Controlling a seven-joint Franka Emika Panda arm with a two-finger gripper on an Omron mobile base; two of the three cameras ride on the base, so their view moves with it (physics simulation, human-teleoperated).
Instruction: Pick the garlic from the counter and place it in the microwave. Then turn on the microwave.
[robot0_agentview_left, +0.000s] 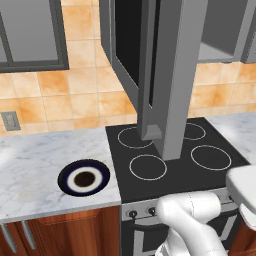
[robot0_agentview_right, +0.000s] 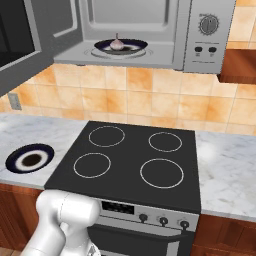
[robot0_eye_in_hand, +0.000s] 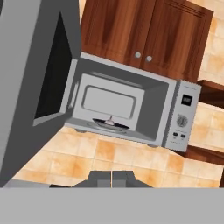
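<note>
The garlic (robot0_agentview_right: 116, 44) lies on a dark plate (robot0_agentview_right: 134, 47) inside the microwave (robot0_agentview_right: 150, 59), whose door (robot0_agentview_right: 30, 40) is swung wide open to the left. The hand view looks up at the same microwave (robot0_eye_in_hand: 153, 105), with the garlic (robot0_eye_in_hand: 110, 121) small in the cavity and the door (robot0_eye_in_hand: 26, 87) hanging large at the left. My gripper (robot0_eye_in_hand: 111, 178) sits at the bottom of that view, well back from the cavity, its two fingertips pressed together and holding nothing. The control panel (robot0_agentview_right: 209, 31) with a dial and buttons is on the microwave's right side.
A black four-ring stovetop (robot0_agentview_right: 127, 160) lies below the microwave, between stretches of marble counter (robot0_agentview_left: 35, 160). A dark-blue plate with a white ring (robot0_agentview_left: 84, 180) rests on the counter left of the stove. The open door (robot0_agentview_left: 170, 75) juts out above the stove. Wooden cabinets (robot0_eye_in_hand: 144, 35) hang above the microwave.
</note>
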